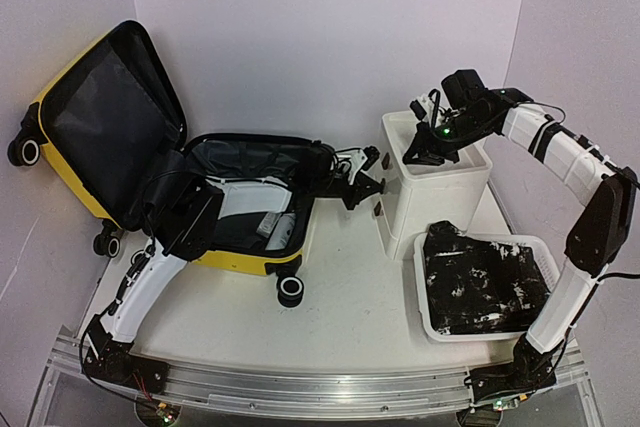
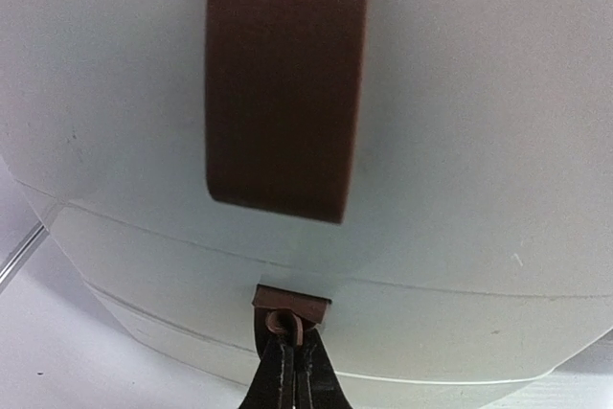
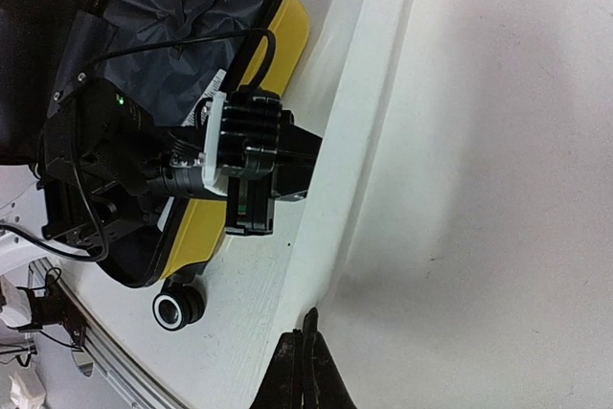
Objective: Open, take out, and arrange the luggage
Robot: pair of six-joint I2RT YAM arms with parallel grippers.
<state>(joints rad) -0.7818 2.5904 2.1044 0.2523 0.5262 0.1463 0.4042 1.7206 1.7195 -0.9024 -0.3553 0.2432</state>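
the luggage (image 1: 238, 261) is lying open on the bench (image 1: 350, 319), leftward. the left tool (image 2: 292, 337) is pinching a brown handle (image 2: 292, 300) on the cabinet (image 1: 440, 195), likely to pull it open; the right tool (image 3: 306, 330), clenched empty, is hovering at the cabinet top, perhaps steadying it.

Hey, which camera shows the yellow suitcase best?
The top external view: the suitcase lies open there, lid raised, lining visible. The right wrist view catches only part of its shell, lining and one wheel. The left wrist view shows none of it, only the cabinet.
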